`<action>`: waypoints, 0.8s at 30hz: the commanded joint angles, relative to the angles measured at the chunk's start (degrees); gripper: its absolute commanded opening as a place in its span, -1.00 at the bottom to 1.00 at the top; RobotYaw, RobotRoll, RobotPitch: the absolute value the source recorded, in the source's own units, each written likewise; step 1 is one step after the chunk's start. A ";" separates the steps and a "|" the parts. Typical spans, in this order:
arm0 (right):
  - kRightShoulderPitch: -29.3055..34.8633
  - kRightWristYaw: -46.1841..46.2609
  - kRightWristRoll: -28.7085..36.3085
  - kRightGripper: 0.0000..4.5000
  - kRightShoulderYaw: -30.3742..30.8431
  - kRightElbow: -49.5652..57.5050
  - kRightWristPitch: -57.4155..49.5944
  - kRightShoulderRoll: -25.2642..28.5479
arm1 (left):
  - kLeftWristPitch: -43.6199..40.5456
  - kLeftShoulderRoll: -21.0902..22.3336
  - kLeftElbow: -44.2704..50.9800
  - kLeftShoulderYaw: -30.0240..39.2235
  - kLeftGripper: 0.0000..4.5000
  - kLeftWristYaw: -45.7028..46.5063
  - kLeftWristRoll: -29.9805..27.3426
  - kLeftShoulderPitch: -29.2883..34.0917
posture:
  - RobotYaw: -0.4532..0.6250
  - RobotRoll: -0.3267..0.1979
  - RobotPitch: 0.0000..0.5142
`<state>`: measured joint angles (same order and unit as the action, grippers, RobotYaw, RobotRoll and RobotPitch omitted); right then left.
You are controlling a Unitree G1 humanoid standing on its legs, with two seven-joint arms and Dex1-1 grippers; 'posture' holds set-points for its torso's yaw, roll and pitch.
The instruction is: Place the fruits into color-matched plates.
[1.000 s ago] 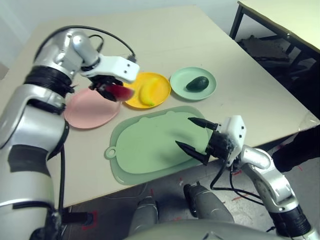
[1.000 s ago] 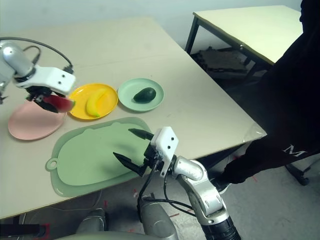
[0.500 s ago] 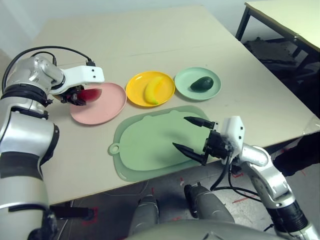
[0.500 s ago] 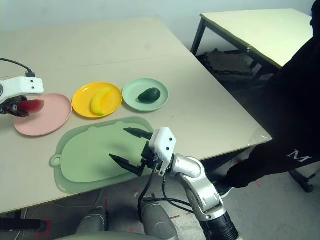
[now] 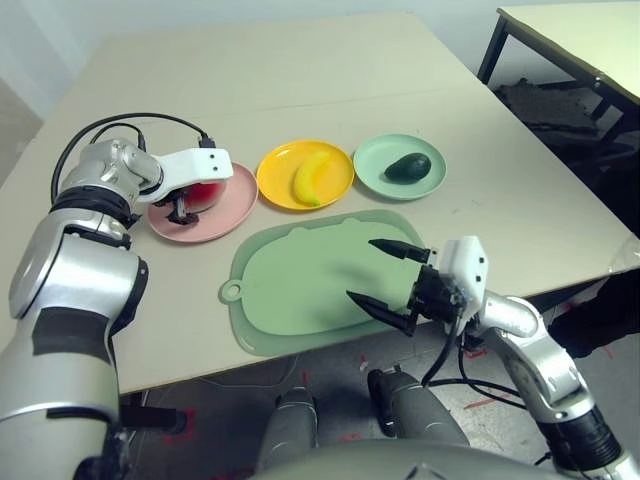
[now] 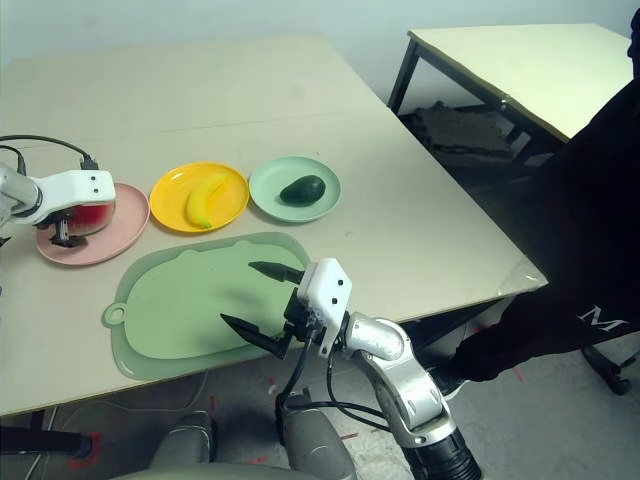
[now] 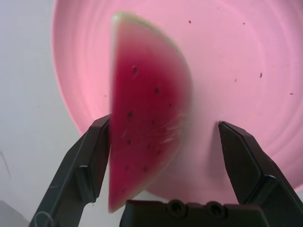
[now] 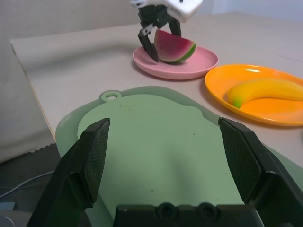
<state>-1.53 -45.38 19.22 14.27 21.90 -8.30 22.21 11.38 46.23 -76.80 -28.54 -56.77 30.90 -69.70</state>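
Pink plate [image 7: 246,71]: smooth plastic w/ slight sheen. Watermelon wedge [image 7: 147,118]: glossy plastic. Green mat [image 8: 165,142]: matt, rubbery-looking. Table [image 5: 300,80]: matt.

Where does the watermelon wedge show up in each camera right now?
Left eye: watermelon, left of centre, on the pink plate.
Right eye: watermelon, far left, same plate.
Left wrist: watermelon, centre, between the left fingers.
Right wrist: watermelon, upper middle, on the plate.
Shared landmark: the pink plate.
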 commanded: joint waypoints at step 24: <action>-7.83 9.91 0.39 1.00 -27.02 -30.86 16.22 -4.85 | -36.27 -8.93 69.92 64.14 0.99 15.10 -53.73 51.15 | -0.03 0.25 -0.58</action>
<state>-11.02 -32.24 21.47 -14.25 -8.48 2.51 16.57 -26.38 38.16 -8.85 33.57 -44.26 -22.03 -19.88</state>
